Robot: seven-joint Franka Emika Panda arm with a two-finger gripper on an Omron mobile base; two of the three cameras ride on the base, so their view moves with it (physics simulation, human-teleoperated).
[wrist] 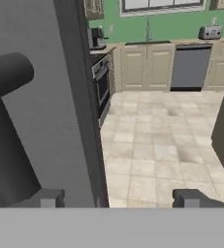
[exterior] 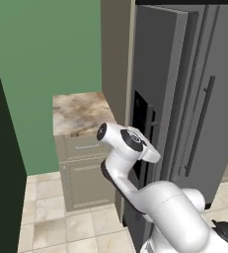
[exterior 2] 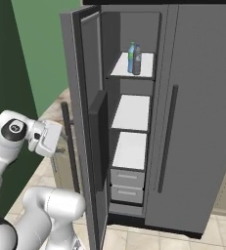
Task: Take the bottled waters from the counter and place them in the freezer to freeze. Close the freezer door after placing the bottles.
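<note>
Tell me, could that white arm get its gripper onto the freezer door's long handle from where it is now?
Probably yes. The gripper sits right at the outer face of the open freezer door, jaws apart, with the dark bar handle close beside it. Nothing stands between them, so only a small sideways shift seems needed.

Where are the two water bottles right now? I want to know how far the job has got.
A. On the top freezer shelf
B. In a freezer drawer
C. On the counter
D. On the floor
A: in the right base view both bottled waters stand side by side on the top white shelf of the freezer, whose freezer door is open.
</note>
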